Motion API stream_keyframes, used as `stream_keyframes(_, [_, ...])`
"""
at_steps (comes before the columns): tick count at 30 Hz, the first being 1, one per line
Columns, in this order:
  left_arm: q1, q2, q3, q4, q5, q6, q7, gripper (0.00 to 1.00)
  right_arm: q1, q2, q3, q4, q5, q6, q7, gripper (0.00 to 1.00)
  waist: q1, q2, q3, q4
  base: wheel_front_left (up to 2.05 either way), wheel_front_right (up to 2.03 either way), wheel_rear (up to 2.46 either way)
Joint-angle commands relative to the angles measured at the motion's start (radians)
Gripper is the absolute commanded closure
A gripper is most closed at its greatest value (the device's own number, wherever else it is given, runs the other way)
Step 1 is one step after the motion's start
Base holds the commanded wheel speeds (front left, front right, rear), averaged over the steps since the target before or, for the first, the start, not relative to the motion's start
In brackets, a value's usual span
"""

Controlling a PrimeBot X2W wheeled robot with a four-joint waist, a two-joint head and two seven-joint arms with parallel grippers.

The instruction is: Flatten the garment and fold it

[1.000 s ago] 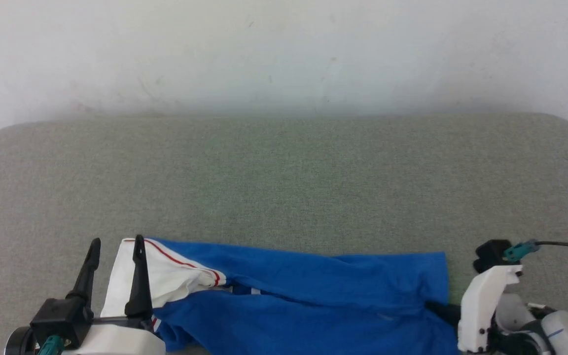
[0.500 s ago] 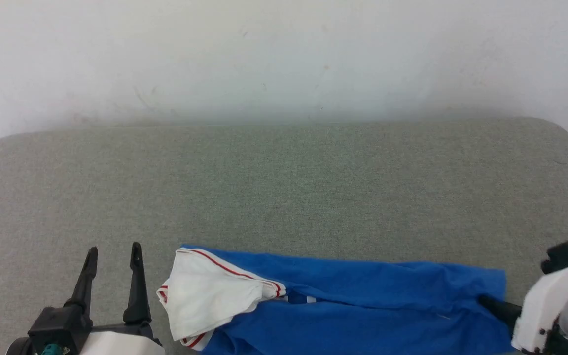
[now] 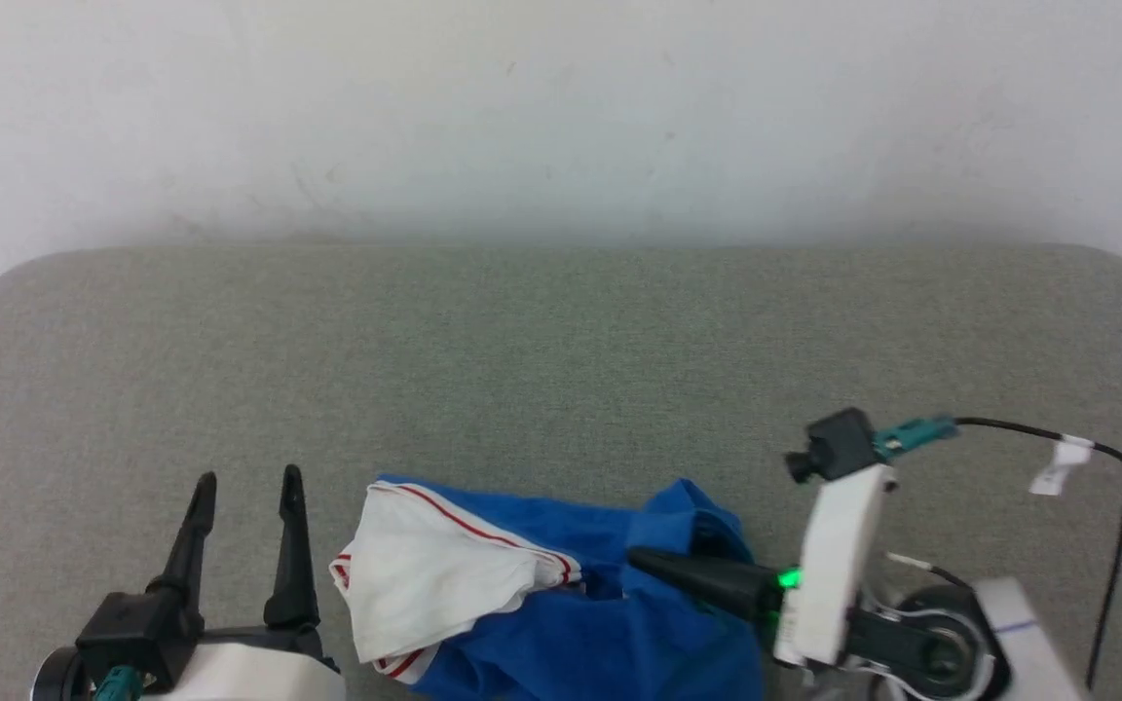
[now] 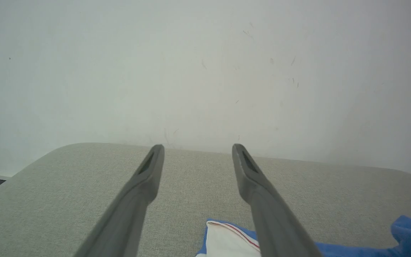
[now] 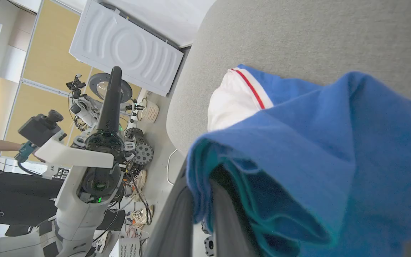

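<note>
Looking down from the head view, the blue jersey T-shirt [image 3: 571, 633] is bunched up at the lower middle of the frame on the grey fabric surface [image 3: 561, 370]. Its white sleeve end [image 3: 425, 574], with the red stripe trim, flops out on the left side of the heap. Over at the lower right the right end effector [image 3: 654, 565] comes in with its fingers pointing left across the frame, clamped tight on a fold of the blue cloth. That fold stands up in a little peak above the rest of the shirt. The right wrist view backs this up: blue fabric is pinched between the two dark fingers and drapes over them. At the lower left, the left end effector [image 3: 248, 474] has its fingers pointing up the frame, spread apart with nothing between them, just beside the white sleeve end but not touching it. A plain white wall [image 3: 561, 117] runs across the top of the frame, behind the far edge of the surface
</note>
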Motion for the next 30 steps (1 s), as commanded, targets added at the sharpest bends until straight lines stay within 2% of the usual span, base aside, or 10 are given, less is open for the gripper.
stream_keyframes(1, [-0.019,-0.005,-0.004,0.003,0.012,-0.009,-0.003,0.0,-0.031,0.017,0.024,0.024,-0.008,-0.001,-0.026,1.0,0.0,0.0,0.003,0.018,0.0,0.0,0.0])
stream_keyframes(6, [-0.056,-0.017,-0.03,0.016,0.017,-0.026,0.0,0.0,-0.133,0.046,0.157,0.159,-0.021,-0.001,-0.149,1.0,0.0,0.0,0.021,0.061,0.0,0.0,0.0])
stream_keyframes(15, [-0.123,-0.055,-0.061,0.057,0.02,-0.057,-0.002,0.0,-0.329,0.049,0.439,0.351,0.112,-0.001,-0.413,1.0,0.0,0.0,0.08,0.108,0.0,0.0,0.0])
stream_keyframes(16, [-0.128,-0.059,-0.062,0.061,0.021,-0.06,-0.002,0.0,-0.354,0.049,0.464,0.386,0.092,-0.001,-0.453,0.88,0.0,0.0,0.085,0.11,0.0,0.0,0.0])
stream_keyframes(17, [-0.132,-0.062,-0.063,0.065,0.022,-0.063,-0.003,0.0,-0.375,0.049,0.496,0.422,0.076,-0.001,-0.481,0.56,0.0,0.0,0.089,0.111,0.0,0.0,0.0])
stream_keyframes(18, [-0.135,-0.066,-0.065,0.07,0.023,-0.067,-0.003,0.0,-0.389,0.049,0.529,0.448,0.078,-0.001,-0.495,0.06,0.0,0.0,0.092,0.113,0.0,0.0,0.0])
stream_keyframes(19, [-0.138,-0.068,-0.066,0.076,0.024,-0.07,-0.003,0.0,-0.402,0.049,0.56,0.466,0.086,-0.001,-0.51,0.0,0.0,0.0,0.094,0.115,0.0,0.0,0.0])
stream_keyframes(25, [-0.133,-0.077,-0.053,0.099,0.027,-0.082,-0.004,0.0,-0.504,0.049,0.707,0.536,0.019,-0.001,-0.636,0.0,0.0,0.0,0.082,0.11,0.0,0.0,0.0])
stream_keyframes(30, [-0.096,-0.077,-0.028,0.105,0.03,-0.073,-0.005,0.0,-0.601,0.01,0.872,0.523,-0.14,-0.001,-0.68,0.0,0.0,0.0,0.049,0.082,0.0,0.0,0.0])
